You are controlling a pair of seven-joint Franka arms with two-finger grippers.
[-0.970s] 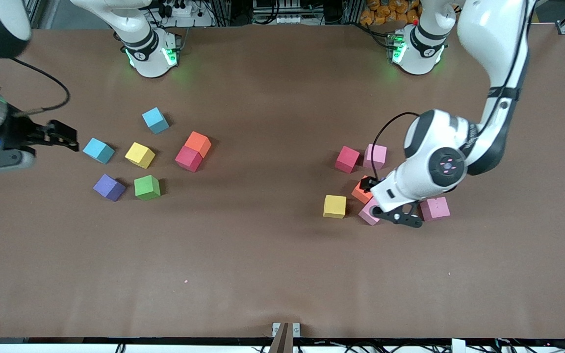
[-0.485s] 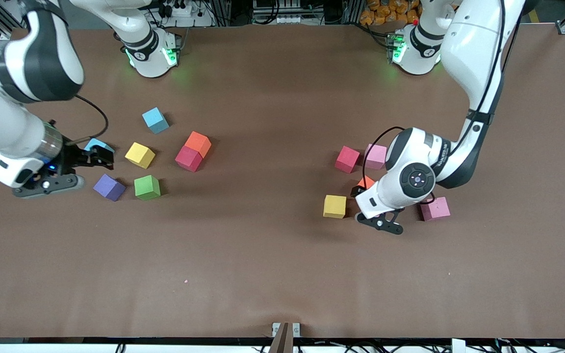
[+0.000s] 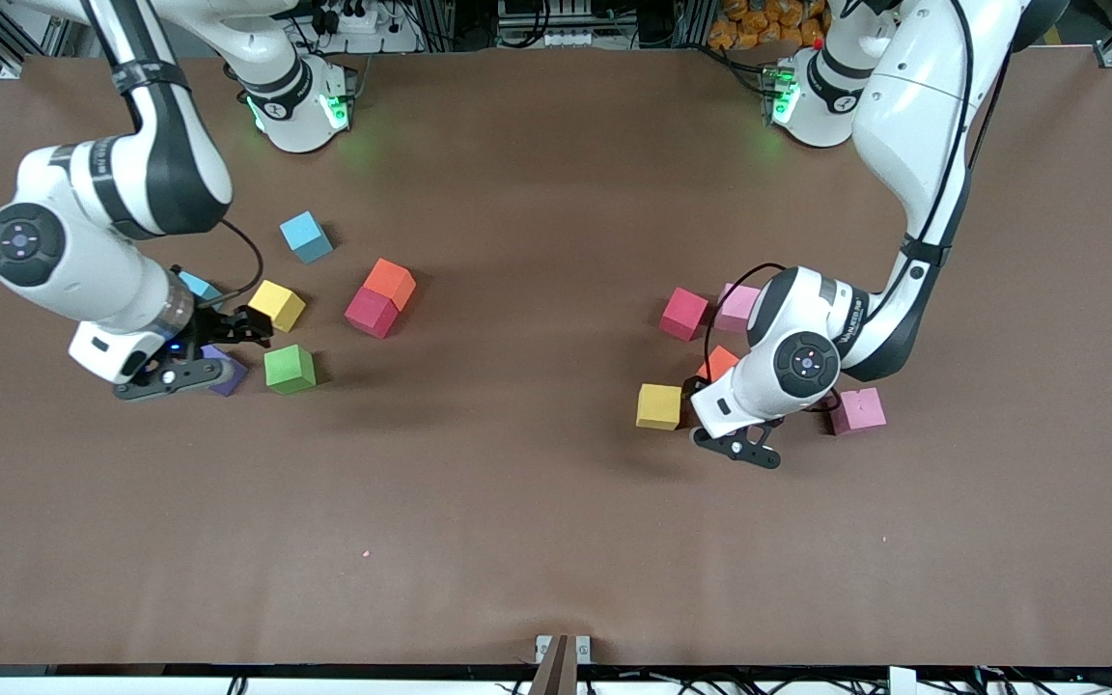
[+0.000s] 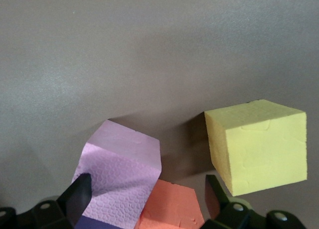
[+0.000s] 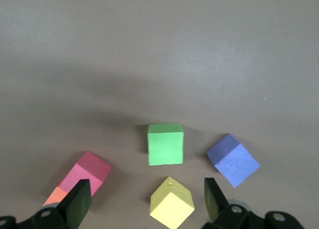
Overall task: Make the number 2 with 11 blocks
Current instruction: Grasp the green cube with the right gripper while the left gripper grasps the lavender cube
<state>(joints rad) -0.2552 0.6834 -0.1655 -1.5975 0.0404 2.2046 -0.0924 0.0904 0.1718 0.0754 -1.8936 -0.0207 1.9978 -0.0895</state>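
Blocks — front view: we count no digit begun; the cubes lie in two loose clusters on the table (image 3: 537, 541). Toward the right arm's end: yellow block (image 3: 276, 305), green block (image 3: 290, 369), red block (image 3: 371, 313) touching orange block (image 3: 391, 282), and a purple block (image 3: 225, 375) partly under the right gripper (image 3: 228, 338), plus a light-blue cube (image 3: 306, 236). Toward the left arm's end: second red block (image 3: 684, 314), second yellow block (image 3: 659, 405), a purple-pink block (image 3: 856, 409).

Left wrist view — left gripper (image 4: 144, 191) spread wide over a pink block (image 4: 122, 171), fingers either side, nothing gripped.

Right wrist view — right gripper spread wide, empty, above the yellow cube.

We judge all eleven placements left.
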